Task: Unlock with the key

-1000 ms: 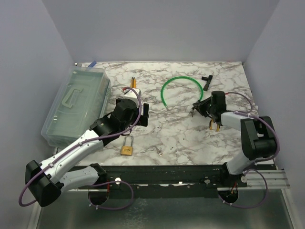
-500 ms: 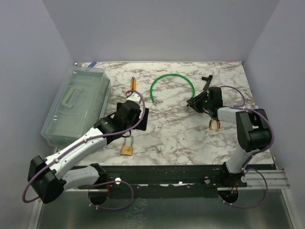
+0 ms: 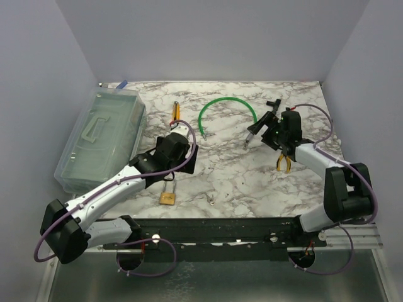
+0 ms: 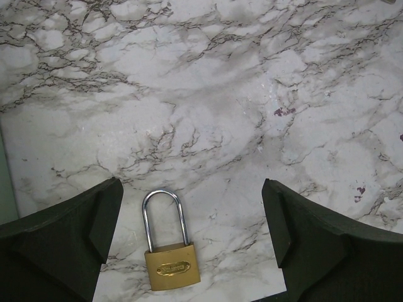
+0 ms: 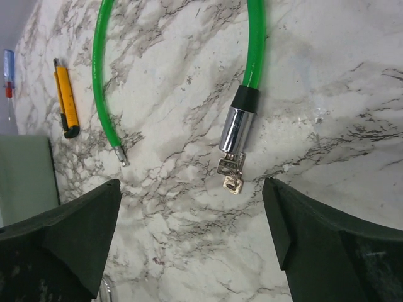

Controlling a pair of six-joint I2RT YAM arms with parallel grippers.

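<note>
The key (image 3: pixel 211 200) sits in the chrome end of the green cable lock, around the middle of the marble table (image 3: pixel 233 170). It is far to the right of the brass padlock (image 4: pixel 171 255) and further back. The left gripper (image 4: pixel 190 195) hangs over the padlock with its fingers wide apart, the padlock lying between them. The right gripper (image 5: pixel 192 189) is also spread wide and holds nothing, above the chrome end (image 5: pixel 236 129) of the green cable lock (image 5: pixel 255 38).
</note>
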